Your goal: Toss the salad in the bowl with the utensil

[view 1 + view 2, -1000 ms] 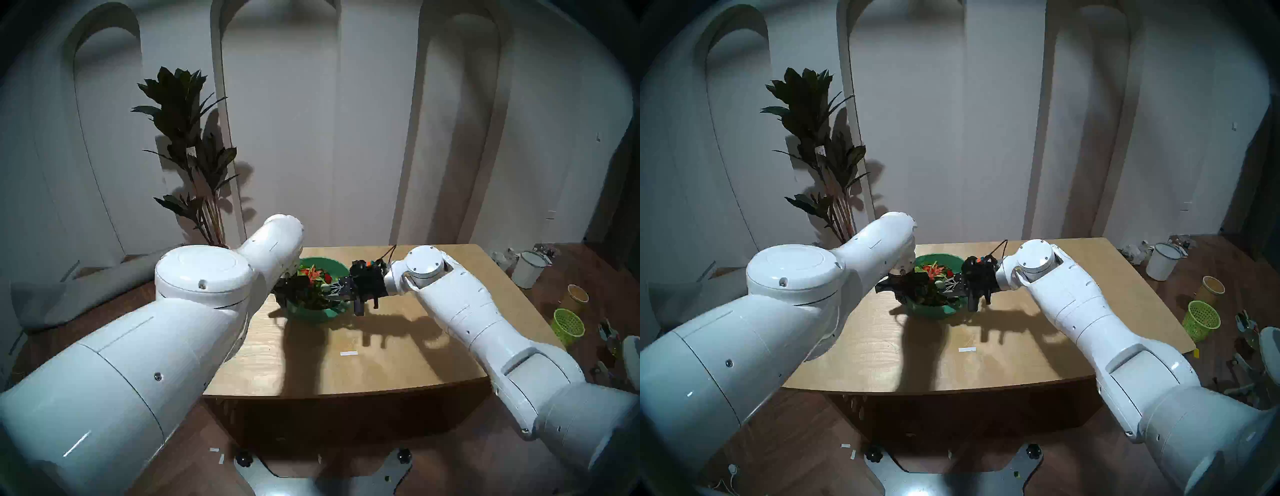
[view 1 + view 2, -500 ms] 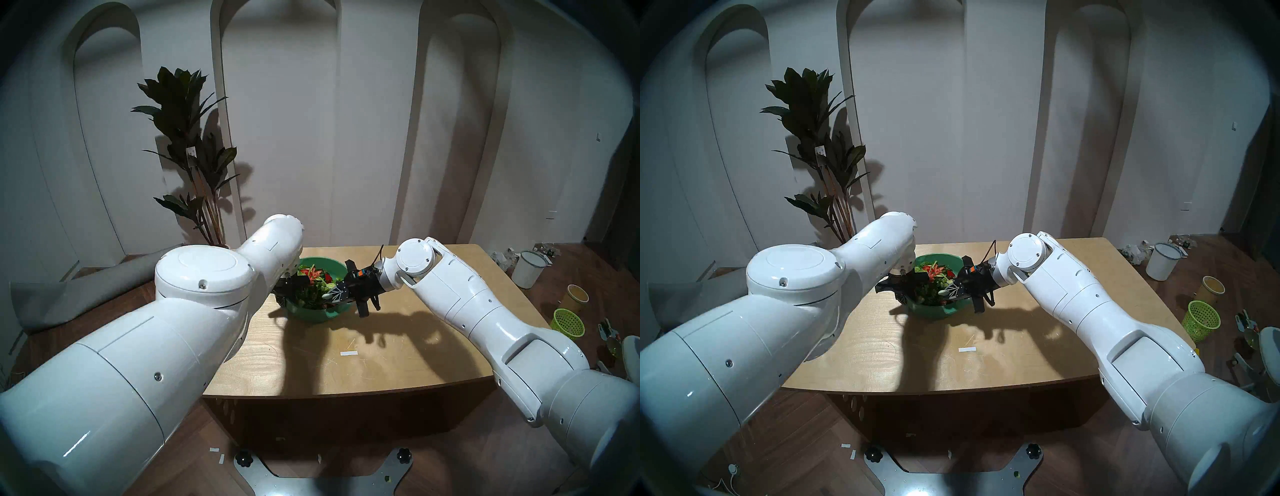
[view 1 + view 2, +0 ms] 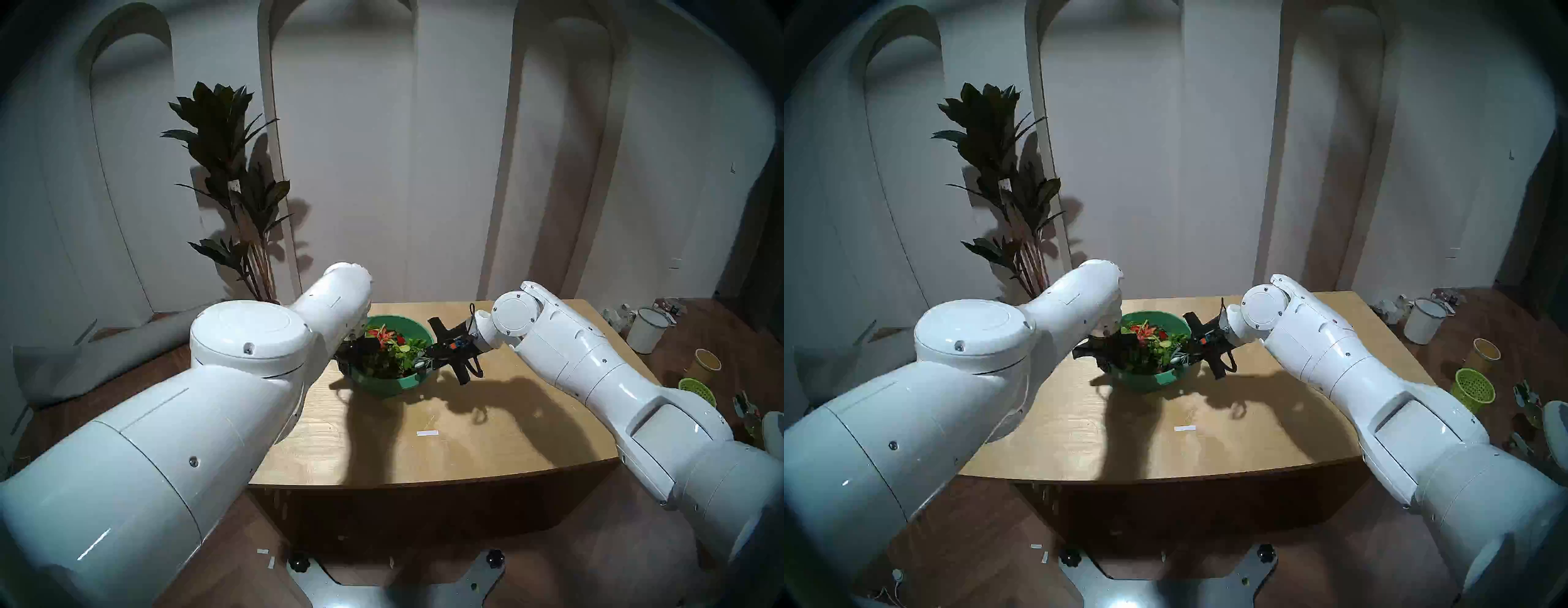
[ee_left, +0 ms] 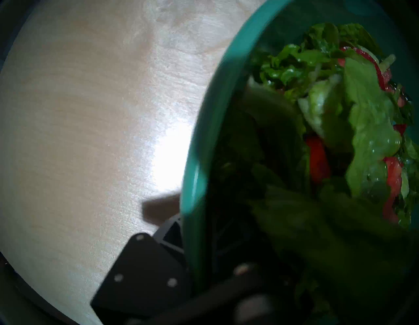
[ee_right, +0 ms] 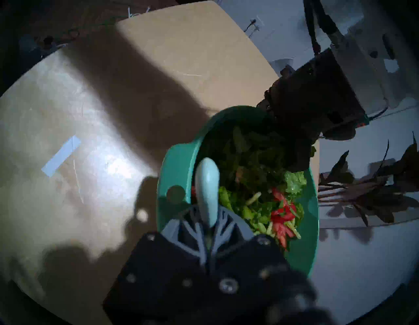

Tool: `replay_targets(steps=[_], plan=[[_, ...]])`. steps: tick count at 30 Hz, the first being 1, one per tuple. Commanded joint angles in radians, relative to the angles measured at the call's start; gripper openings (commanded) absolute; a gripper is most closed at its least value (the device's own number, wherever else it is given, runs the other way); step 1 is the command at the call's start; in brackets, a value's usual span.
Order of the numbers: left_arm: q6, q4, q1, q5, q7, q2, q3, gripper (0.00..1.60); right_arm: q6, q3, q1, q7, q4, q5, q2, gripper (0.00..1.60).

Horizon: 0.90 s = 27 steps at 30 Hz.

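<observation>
The green bowl (image 3: 384,384) stands at the back middle of the wooden table (image 3: 488,446), heaped with salad (image 3: 392,348) of lettuce and red tomato pieces. My left gripper (image 3: 351,353) is shut on the bowl's left rim (image 4: 204,136), one finger (image 4: 172,231) outside the wall. Over the bowl's right rim, my right gripper (image 3: 422,363) is shut on the pale mint utensil (image 5: 207,190). The utensil's rounded end sticks out past the fingers (image 5: 229,224), beside the bowl's tab handle (image 5: 175,181) and at the edge of the salad (image 5: 260,204).
A white tape strip (image 3: 427,433) lies on the table in front of the bowl. A tall potted plant (image 3: 237,191) stands behind the left arm. On the floor to the right are a white mug (image 3: 647,329), a yellow cup (image 3: 707,361) and a lime mesh basket (image 3: 698,388).
My right wrist has rolled and drawn back to the right, carrying the utensil from over the middle of the salad to the bowl's right rim. The left gripper has kept its hold.
</observation>
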Motion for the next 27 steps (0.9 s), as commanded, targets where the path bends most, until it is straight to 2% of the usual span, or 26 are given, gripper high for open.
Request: replay_targets(steps=[1,9,16,27], plan=[[0.004,0.009,0.039,-0.002,0.012,-0.006,0.001,0.0,-0.064,-0.018,0.006,-0.072,0.047,-0.071,0.009,0.0],[0.004,0.008,0.038,-0.002,0.011,-0.006,0.001,0.0,-0.089,-0.011,-0.016,-0.221,0.126,-0.092,-0.026,0.0],[0.004,0.008,0.038,-0.002,0.012,-0.006,0.001,0.0,-0.064,0.036,-0.04,-0.365,0.179,-0.047,-0.104,0.0],[0.004,0.008,0.04,0.001,0.014,-0.007,0.001,0.0,-0.051,0.08,-0.059,-0.512,0.215,-0.025,-0.172,0.0]])
